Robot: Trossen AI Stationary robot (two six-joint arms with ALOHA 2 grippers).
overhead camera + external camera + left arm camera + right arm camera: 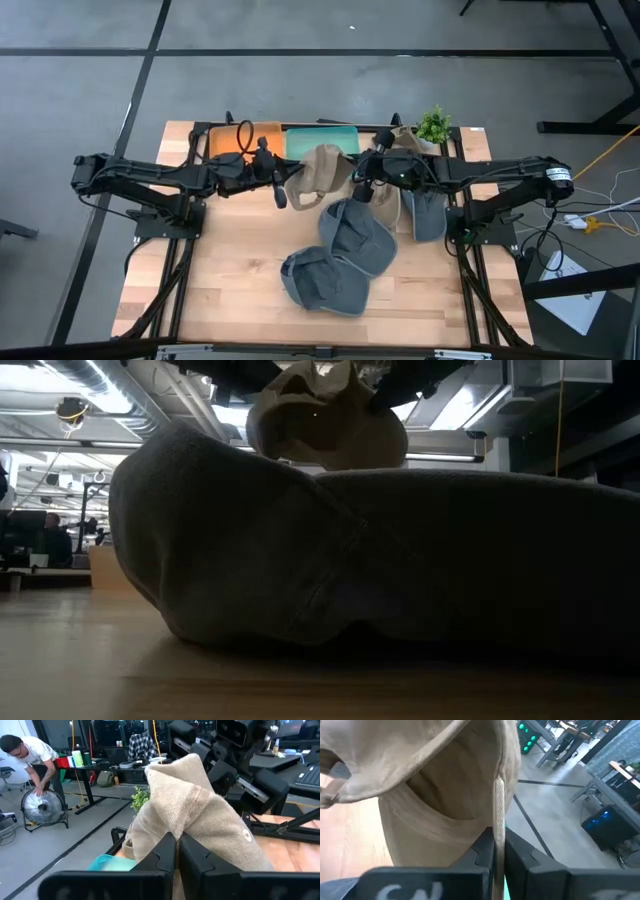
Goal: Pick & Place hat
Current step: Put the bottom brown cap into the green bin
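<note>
A tan cloth hat (pixel 322 172) hangs in the air between my two grippers, over the far middle of the table. It also shows at the top of the low view as the tan hat (pixel 325 420). My left gripper (pixel 284 192) is shut on its left side and my right gripper (pixel 362 187) on its right side. Below, two grey hats lie overlapping on the wood: one grey hat (pixel 356 240) and a nearer grey hat (pixel 320 282). My left gripper (pixel 177 845) pinches a raised fold of the tan hat's cloth (pixel 186 827) between its two fingers, coming level from the table's left. The hat is lifted clear and bulges beyond the fingers. My right gripper (pixel 499 845) pinches the tan hat's thin rim edge (pixel 499 805) between its two fingers, coming from the table's right. The open hollow of the hat (pixel 445 795) sags beside the fingers, clear of the table.
A third grey hat (pixel 425 215) lies under the right arm. An orange tray (pixel 245 140) and a teal tray (pixel 322 140) sit at the far edge, with a small green plant (pixel 434 124) to their right. A person (pixel 30 757) bends over a fan beyond the table.
</note>
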